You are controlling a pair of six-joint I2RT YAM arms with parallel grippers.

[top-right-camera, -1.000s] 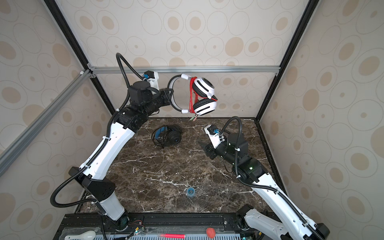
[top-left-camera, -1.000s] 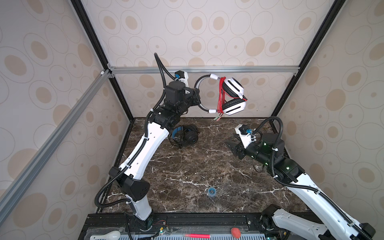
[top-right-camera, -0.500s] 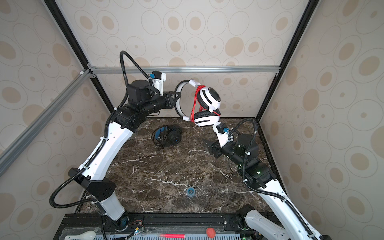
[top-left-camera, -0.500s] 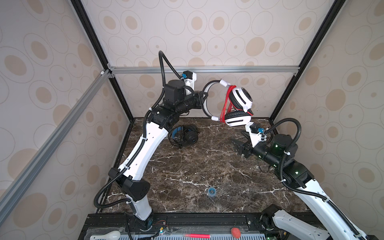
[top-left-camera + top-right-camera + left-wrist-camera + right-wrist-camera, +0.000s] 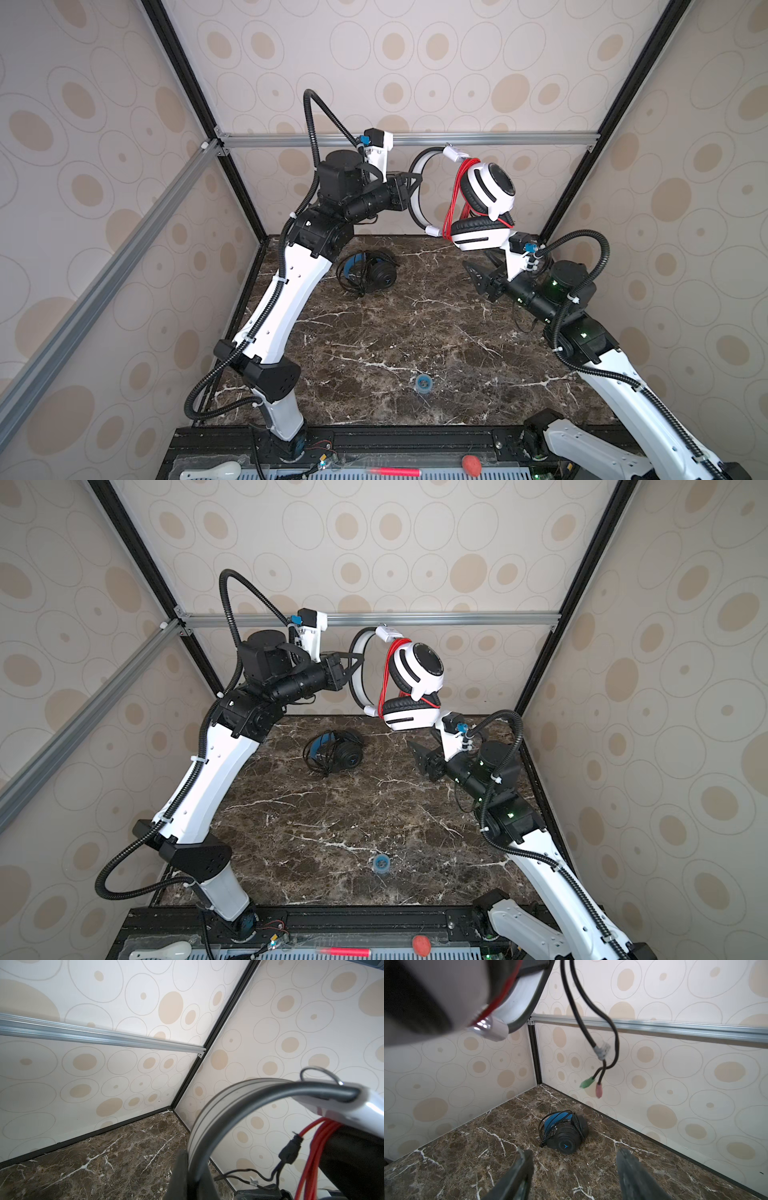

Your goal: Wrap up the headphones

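Observation:
My left gripper [image 5: 412,188] is shut on the headband [image 5: 228,1101] of the white headphones [image 5: 490,193], which it holds high near the back wall. Their red cord [image 5: 455,199] is wound in loops between the band and the black-padded ear cups. The cord's black tail with green and pink plugs [image 5: 592,1084] hangs free. My right gripper [image 5: 478,272] stands open and empty just under the lower ear cup [image 5: 409,719]. The black headphones [image 5: 368,272] lie on the marble table at the back left, their thin cord coiled around them, and they also show beyond my right gripper [image 5: 571,1153] in the right wrist view.
A small blue roll [image 5: 424,382] lies on the marble near the front. An aluminium rail [image 5: 519,139] runs along the back wall just above the held headphones. A red marker [image 5: 392,471] and a red ball [image 5: 471,464] rest on the front ledge.
My left arm has swung the white headphones to the right and turned them. My right arm has drawn back to the right, under the lower ear cup, its jaws still open.

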